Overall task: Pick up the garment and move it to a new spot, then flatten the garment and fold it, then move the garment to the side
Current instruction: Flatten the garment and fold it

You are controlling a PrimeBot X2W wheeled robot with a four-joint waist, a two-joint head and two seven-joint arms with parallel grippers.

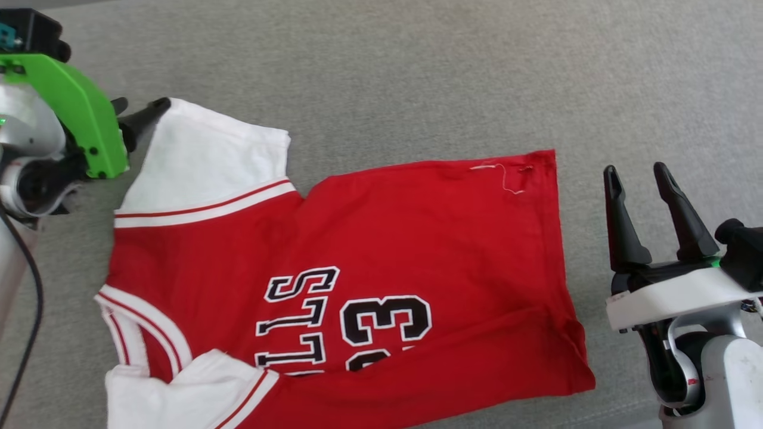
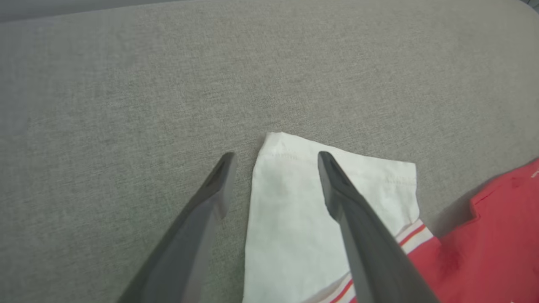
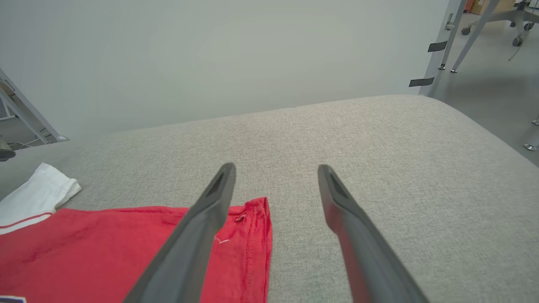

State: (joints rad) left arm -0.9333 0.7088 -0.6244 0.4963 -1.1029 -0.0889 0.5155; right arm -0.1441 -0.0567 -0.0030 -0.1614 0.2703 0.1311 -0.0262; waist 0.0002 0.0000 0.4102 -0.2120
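Note:
The garment, a red jersey T-shirt with white sleeves and black numerals, lies spread on the grey cushion, neck toward the left and hem toward the right. Its near part runs off the head view's bottom edge. My left gripper hovers open at the far white sleeve, one finger over the cloth and the other over bare cushion. My right gripper stands open to the right of the hem, apart from it. The hem corner lies beside its left finger in the right wrist view.
The grey fabric cushion stretches far and right of the shirt. A pale wall stands behind it. To the right, the cushion's edge drops to a floor with table legs. A black cable hangs along my left arm.

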